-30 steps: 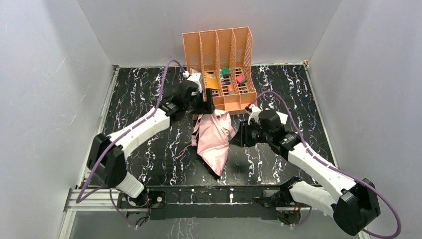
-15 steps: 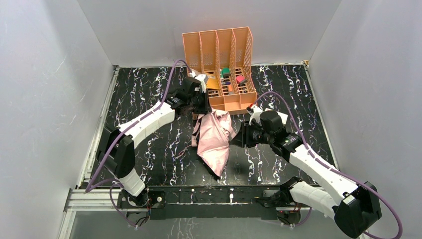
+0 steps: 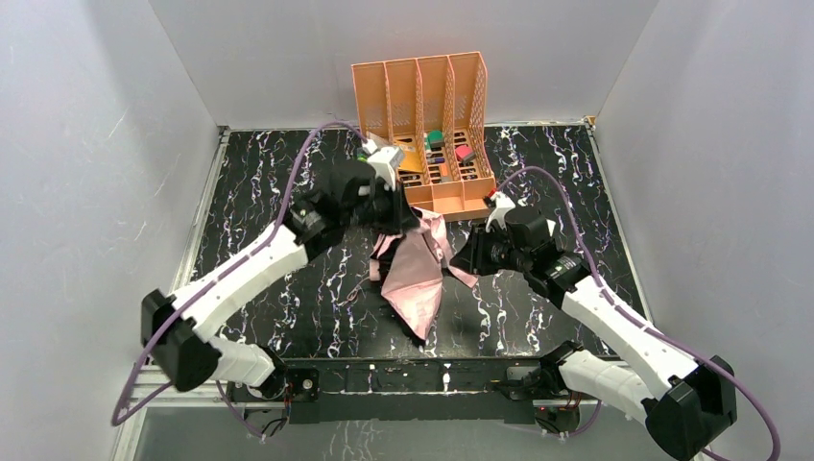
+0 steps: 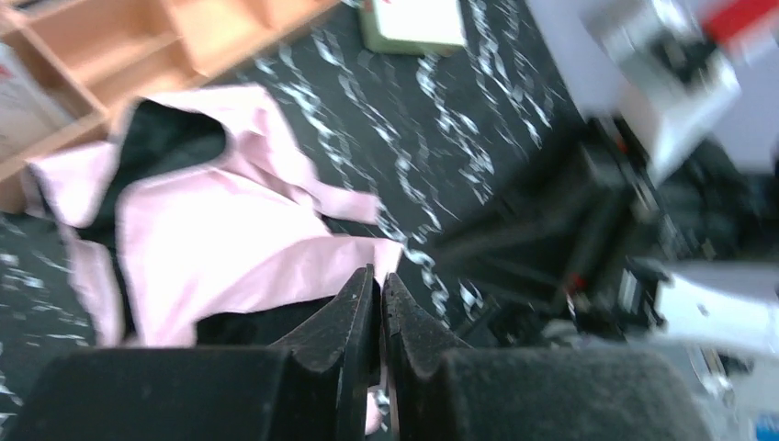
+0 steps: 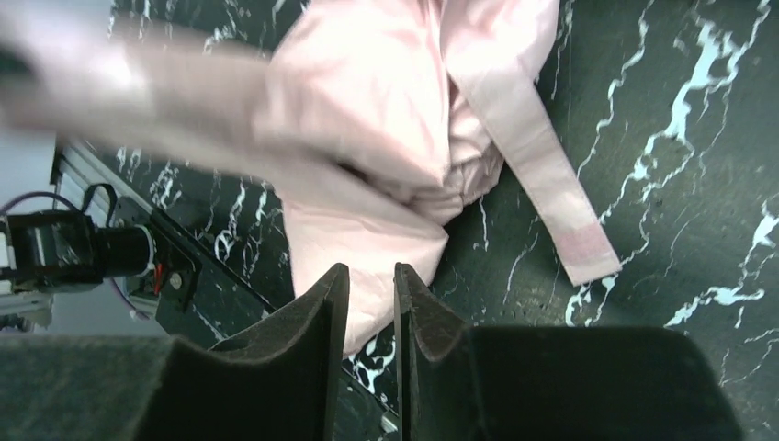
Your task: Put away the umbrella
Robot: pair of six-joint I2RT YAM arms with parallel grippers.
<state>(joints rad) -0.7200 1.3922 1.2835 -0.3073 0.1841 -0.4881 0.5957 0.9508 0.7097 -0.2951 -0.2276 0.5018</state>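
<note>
Starting at the left gripper: squeezed all but flat, with a sliver of pink showing low between the jaws, so reading that as a pinch on the umbrella at its far end. Sitting right up by the front lip of the organiser.

Moving outward along the umbrella: partly lifted off the table at the left gripper, pink side up with black peeking out at the folds. Long axis running from the organiser straight down toward the arm bases. Not bundled yet, not strapped.

Across to the right gripper: parted by a narrow slit, nothing seen caught in it, poised at the right edge of the fabric, about midway along. Just off to its side, flat on the table, the strap, trailing away from the fabric. Clearly nearer the right arm than the left.

Judging the next move to hinge on exactly that: holding the far end from the left, reaching in from the right for strap or loose fabric, across the long axis rather than along it.
</note>
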